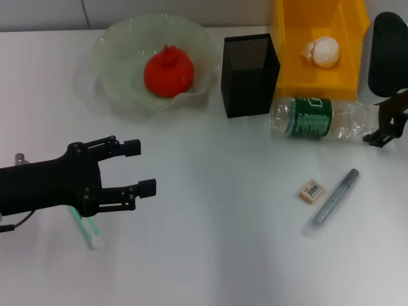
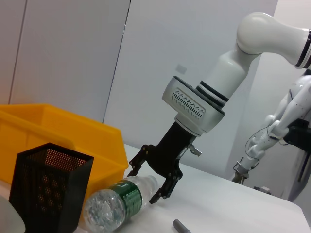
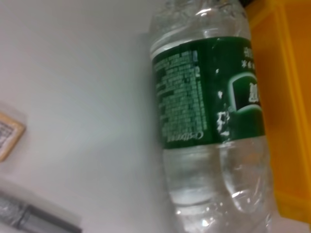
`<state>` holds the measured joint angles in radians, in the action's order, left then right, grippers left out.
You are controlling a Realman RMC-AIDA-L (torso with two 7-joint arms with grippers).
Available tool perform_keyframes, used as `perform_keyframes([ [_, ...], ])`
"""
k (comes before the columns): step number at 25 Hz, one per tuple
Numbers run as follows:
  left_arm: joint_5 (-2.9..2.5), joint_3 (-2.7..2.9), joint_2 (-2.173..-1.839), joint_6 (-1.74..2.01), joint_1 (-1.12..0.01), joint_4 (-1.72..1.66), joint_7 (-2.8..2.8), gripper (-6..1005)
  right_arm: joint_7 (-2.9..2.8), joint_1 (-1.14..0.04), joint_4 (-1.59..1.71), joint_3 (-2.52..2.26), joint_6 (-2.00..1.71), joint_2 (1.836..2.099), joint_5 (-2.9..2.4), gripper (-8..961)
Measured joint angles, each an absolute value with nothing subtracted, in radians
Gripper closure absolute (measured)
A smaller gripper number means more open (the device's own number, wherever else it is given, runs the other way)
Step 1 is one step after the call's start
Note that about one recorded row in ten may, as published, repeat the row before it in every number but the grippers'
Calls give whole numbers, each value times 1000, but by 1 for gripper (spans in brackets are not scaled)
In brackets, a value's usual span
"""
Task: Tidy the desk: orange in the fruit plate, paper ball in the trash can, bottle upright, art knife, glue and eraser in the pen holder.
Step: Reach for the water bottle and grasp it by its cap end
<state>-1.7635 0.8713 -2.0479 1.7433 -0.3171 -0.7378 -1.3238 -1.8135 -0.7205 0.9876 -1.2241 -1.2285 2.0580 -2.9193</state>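
Observation:
A red-orange orange (image 1: 167, 73) rests in the translucent fruit plate (image 1: 118, 70) at the back left. The paper ball (image 1: 322, 51) lies in the yellow trash can (image 1: 299, 70). Beside the can stands the black mesh pen holder (image 1: 250, 73). The green-labelled bottle (image 1: 319, 119) lies on its side in front of them. My right gripper (image 1: 381, 124) is open at the bottle's (image 2: 116, 204) cap end, one finger on each side; the left wrist view shows this right gripper (image 2: 144, 184). The eraser (image 1: 312, 190) and grey art knife (image 1: 335, 201) lie nearer. My left gripper (image 1: 140, 167) hangs open above the green-white glue (image 1: 87, 228).
The bottle (image 3: 209, 121) lies close against the yellow can's (image 3: 286, 97) wall. In the right wrist view the eraser (image 3: 7, 136) and the knife (image 3: 34, 216) lie on the white desk a short way from the bottle.

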Motion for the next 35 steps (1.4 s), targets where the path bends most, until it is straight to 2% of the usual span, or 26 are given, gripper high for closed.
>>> perform_keyframes([
  [11, -1760, 855, -2045, 1743, -319, -738, -1325, 144, -1796, -727, 972, -1236, -1225, 2060, -2918, 340],
  [14, -1760, 846, -2044, 1744, -320, -738, -1325, 144, -1792, -720, 992, -1242, -1245, 2060, -2918, 488],
  [18, -1760, 844, -2042, 1745, -321, -738, -1325, 144, -1791, -701, 1041, -1254, -1265, 2060, -2918, 496],
  [27, -1759, 836, -2039, 1748, -320, -738, -1314, 145, -1807, -616, 1323, -1259, -1448, 2084, -2915, 510],
  [35, -1759, 835, -2037, 1743, -323, -738, -1288, 145, -1876, -550, 1521, -1309, -1561, 2086, -2873, 510],
])
